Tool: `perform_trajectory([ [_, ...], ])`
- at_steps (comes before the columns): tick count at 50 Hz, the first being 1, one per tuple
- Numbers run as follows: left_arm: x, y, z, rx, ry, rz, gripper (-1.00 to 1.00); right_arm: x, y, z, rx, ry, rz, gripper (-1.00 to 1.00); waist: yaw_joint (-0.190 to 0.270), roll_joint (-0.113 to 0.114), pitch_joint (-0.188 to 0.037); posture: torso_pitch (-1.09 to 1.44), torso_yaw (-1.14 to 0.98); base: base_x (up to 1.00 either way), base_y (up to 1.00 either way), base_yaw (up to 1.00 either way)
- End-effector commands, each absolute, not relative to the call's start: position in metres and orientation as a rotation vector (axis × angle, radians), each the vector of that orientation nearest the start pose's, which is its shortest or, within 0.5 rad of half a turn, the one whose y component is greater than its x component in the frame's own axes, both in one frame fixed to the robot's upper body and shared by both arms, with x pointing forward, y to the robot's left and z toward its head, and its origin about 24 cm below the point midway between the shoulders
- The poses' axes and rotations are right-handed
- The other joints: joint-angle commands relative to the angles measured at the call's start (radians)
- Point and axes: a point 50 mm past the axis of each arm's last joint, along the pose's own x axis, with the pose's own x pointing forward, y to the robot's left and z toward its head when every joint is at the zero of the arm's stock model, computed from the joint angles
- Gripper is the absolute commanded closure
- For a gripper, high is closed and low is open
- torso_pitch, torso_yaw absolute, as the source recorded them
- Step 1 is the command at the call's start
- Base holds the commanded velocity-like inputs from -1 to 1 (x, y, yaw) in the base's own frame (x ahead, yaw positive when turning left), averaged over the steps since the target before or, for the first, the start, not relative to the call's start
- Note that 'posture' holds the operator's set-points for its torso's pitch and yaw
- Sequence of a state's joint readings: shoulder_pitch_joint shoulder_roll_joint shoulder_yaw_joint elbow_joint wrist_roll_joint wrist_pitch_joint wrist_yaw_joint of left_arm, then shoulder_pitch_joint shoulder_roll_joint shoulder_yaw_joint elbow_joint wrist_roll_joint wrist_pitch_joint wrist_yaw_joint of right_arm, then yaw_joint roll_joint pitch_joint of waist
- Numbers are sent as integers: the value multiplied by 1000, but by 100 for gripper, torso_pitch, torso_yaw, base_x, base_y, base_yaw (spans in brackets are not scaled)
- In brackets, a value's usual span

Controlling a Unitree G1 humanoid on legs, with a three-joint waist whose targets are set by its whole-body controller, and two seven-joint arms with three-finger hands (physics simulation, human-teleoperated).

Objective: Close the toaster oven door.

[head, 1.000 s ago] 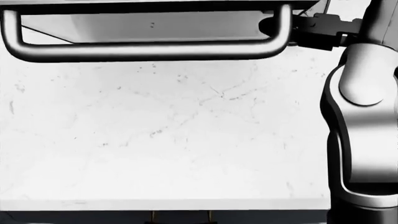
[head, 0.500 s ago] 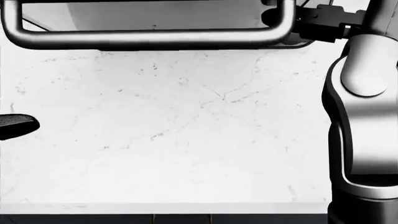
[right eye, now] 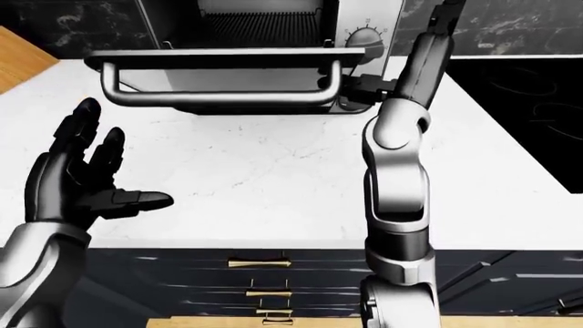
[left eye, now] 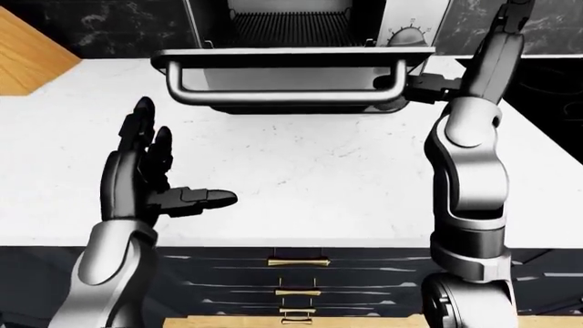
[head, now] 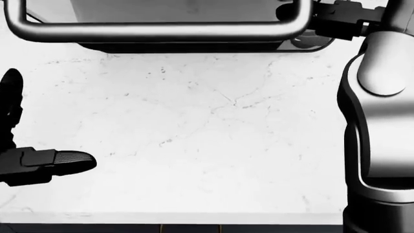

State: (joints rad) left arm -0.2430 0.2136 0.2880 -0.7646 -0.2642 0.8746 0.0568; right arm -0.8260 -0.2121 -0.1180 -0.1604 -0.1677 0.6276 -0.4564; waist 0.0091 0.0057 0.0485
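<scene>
Left-eye: toaster oven (left eye: pixel 301 17) top centre on white worktop (left eye: pixel 309 178); door (left eye: pixel 292 75) hangs open, handle (left eye: pixel 287 96) toward camera; left hand (left eye: pixel 150 184) at lower left, fingers spread, holding nothing, well clear of door; right hand (left eye: pixel 428 85) at door's right corner, grip state can't tell.
Head: handle across top; left thumb (head: pixel 61 162) at left edge; right arm (head: pixel 382 121) down right side.
Right-eye: control knob (right eye: pixel 367 35) right of door; drawers (right eye: pixel 255 280) below worktop.
</scene>
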Motion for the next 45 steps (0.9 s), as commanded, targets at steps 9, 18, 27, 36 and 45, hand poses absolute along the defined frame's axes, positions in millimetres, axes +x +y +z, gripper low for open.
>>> perform_trajectory([
  [9,236,184,207,12,-224,26,-100,316,-185,301,-157,-536,-620,-100,-1,-3,-28,0,0,0,0,0],
  [18,246,170,212,1,-221,-19,-100,316,-185,305,-153,-539,-618,-100,0,-5,-28,0,0,0,0,0],
  [27,252,154,211,-15,-207,-72,-100,315,-185,305,-149,-541,-620,-100,1,-9,-30,0,0,0,0,0],
  [36,254,138,209,-17,-206,-137,-100,315,-185,305,-147,-542,-620,-100,1,-12,-30,0,0,0,0,0],
  [45,263,130,214,-20,-220,-148,-100,314,-184,306,-143,-542,-619,-100,2,-16,-30,0,0,0,0,0],
])
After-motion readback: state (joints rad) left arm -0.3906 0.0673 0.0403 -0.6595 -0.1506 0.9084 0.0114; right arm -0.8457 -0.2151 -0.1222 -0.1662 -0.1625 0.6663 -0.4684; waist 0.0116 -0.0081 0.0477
